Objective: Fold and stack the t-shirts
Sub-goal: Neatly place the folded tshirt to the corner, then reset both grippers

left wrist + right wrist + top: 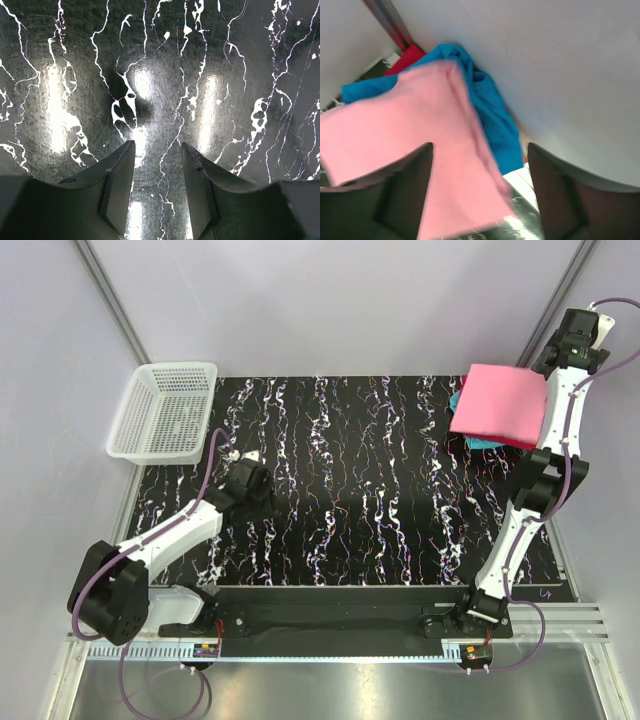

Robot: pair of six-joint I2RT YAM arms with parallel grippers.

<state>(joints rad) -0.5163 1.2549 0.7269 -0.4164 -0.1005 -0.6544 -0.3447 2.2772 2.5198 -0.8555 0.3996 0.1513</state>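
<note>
Nearest the bases, at about 8 o'clock on the black white-veined table (380, 490), the left gripper (157, 147) hangs low over bare surface. Its fingers are parted with nothing between them, most likely parked out of the way.

Further out, at 10 o'clock, the white plastic mesh basket (180, 367) sits at the table's corner with nothing visible inside it.

At 2 o'clock, the far right corner, lies the pile: a folded bright pink cloth t-shirt (498, 400) on top, a crumpled teal-blue t-shirt (490, 115) under it, and a red folded cloth (407, 56) also under the pink one, showing at its front edge.

The right gripper (480, 150) is raised beyond the pile toward 1 o'clock, fingers spread wide and gripping nothing. It looks like a release or a clearing pose.

The pink fold is nearly square, its slightly longer side running roughly 9 to 3 o'clock with a small tilt. I cannot tell which way its neck points.
</note>
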